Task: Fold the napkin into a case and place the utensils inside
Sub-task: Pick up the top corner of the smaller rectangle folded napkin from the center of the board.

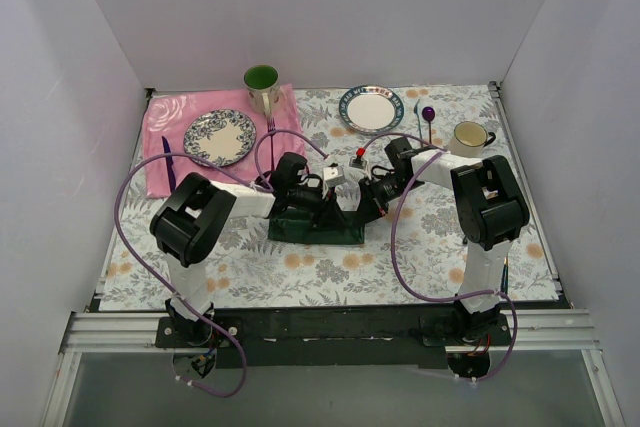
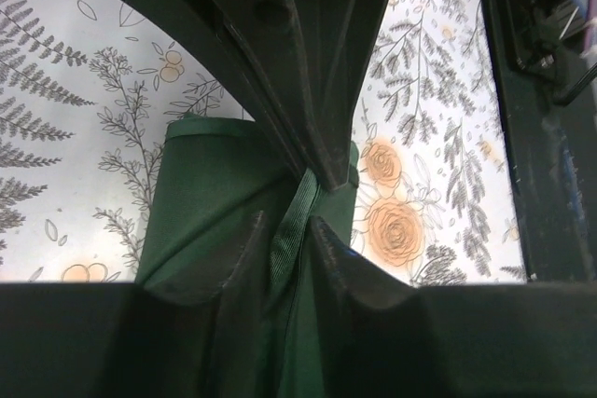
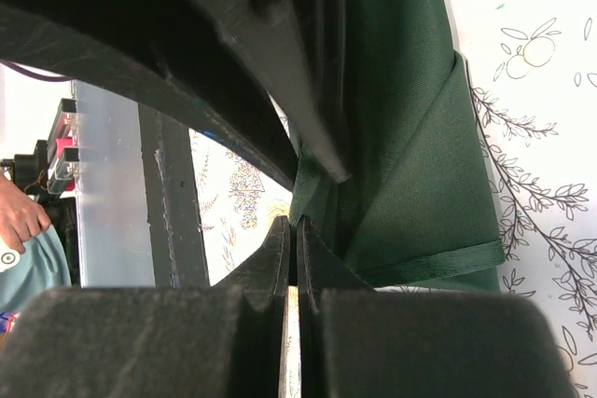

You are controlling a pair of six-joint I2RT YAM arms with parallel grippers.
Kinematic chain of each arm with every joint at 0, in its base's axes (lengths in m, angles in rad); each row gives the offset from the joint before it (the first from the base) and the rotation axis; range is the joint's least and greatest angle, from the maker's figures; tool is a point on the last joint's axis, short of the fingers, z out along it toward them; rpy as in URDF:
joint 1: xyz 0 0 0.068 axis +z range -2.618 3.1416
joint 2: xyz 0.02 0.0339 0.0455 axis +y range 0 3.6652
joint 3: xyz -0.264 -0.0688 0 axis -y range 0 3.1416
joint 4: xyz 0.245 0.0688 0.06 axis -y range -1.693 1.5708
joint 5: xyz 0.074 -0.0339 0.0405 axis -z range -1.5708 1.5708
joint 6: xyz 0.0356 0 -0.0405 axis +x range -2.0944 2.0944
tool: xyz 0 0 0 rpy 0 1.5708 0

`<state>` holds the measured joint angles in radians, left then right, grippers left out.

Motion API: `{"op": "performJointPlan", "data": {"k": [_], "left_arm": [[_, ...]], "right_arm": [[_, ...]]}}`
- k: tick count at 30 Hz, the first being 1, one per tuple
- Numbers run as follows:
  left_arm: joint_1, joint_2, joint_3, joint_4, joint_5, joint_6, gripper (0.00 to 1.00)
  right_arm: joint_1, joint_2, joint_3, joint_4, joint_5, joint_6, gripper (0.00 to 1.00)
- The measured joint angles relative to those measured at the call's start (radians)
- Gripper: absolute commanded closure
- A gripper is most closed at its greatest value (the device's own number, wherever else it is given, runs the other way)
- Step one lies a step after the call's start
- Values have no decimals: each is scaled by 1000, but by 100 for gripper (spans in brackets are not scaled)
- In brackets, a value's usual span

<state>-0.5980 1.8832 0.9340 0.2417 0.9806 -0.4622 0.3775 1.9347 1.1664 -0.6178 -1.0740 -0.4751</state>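
Between the left jaws, in the left wrist view, runs a ribbed hem of the dark green napkin [image 2: 205, 202]. The jaws are still slightly open, closing on that fold, and the cloth lies in the narrow gap between the two fingertips [image 2: 244, 253]. The right jaws are pressed together with only a hairline slit between them, their tips right at the napkin's edge. Whether a layer of cloth is caught there cannot be made out.

The right wrist view shows the napkin doubled over, a stitched hem crossing its lower corner, lying on the floral tabletop [image 3: 532, 90]. At that view's left edge is a person's hand [image 3: 19, 216], which neither other camera catches.

Only the overhead view gives the layout. The napkin sits folded flat at the middle of the tabletop, with both arms bent in over it from either side. Well behind it to the left lies a pink cloth [image 1: 165, 117] bearing a patterned plate [image 1: 220, 137], with a green-lined mug [image 1: 262, 82] at the cloth's far edge. To the right are a blue-rimmed white plate [image 1: 371, 109], a purple spoon [image 1: 428, 115] and a cream mug [image 1: 470, 135].
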Motion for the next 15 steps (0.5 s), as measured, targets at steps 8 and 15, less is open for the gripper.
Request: {"op": "performJointPlan", "data": {"k": [8,15], "left_arm": [[-2,0,10,-32,5,-60,100],[1,0,42,-138,8,-126,100]], "right_arm": [[0,-2,-2,12,11,4,78],[0,-60,-41,79,66,73,57]]}}
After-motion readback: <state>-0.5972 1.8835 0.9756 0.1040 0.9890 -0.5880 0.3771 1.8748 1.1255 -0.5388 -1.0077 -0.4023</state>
